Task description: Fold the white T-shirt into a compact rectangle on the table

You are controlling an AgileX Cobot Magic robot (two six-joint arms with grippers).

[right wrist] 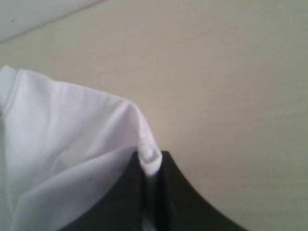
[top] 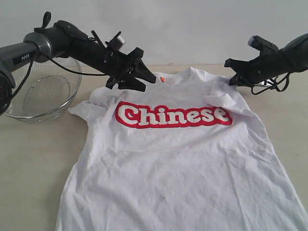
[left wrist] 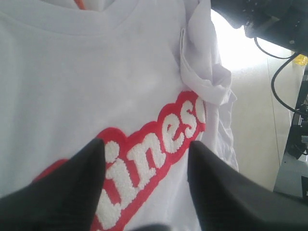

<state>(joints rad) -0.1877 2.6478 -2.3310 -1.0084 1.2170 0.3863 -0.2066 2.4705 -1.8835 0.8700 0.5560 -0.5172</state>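
- Two grippers hang over the white T-shirt [top: 183, 163], which lies chest-up and wrinkled on the tabletop [top: 29, 159].
- Left gripper [left wrist: 147, 144]: released, jaws apart above the red-outlined lettering [top: 173, 115], nothing between them.
- Right gripper [right wrist: 150, 160]: clenched on a fold at the shirt's shoulder edge.
- Wire-mesh bowl [top: 43, 91] stands near the sleeve, not touching it.

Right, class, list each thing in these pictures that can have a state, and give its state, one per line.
white T-shirt: flat, front up, unfolded but for one sleeve turned in.
left hand: open, above the lettering.
right hand: shut on a pinch of the shirt.
wire-mesh bowl: upright.
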